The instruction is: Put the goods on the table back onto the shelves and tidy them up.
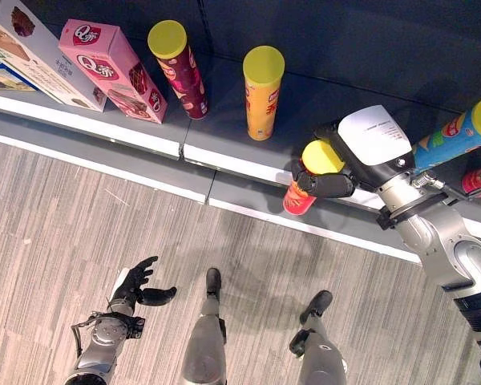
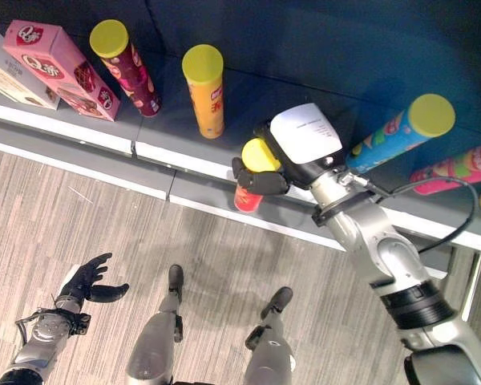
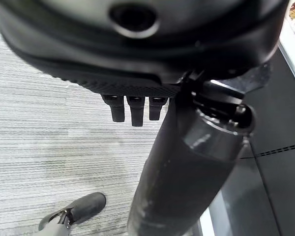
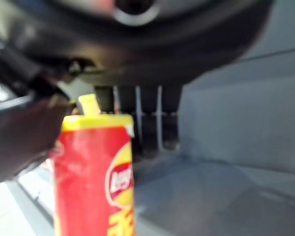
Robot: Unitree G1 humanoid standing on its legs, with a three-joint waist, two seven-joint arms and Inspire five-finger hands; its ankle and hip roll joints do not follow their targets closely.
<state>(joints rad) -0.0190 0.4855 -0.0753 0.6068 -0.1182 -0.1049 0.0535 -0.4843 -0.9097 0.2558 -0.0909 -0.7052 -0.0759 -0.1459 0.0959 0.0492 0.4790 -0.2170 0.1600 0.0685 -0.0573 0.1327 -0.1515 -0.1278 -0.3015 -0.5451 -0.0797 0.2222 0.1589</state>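
Fingers of the right hand clasp a red can at the shelf edge: placing is under way. Next it needs setting upright beside the orange can, then letting go. Left hand hangs relaxed, holding nothing. All cans are lidded, contents hidden.
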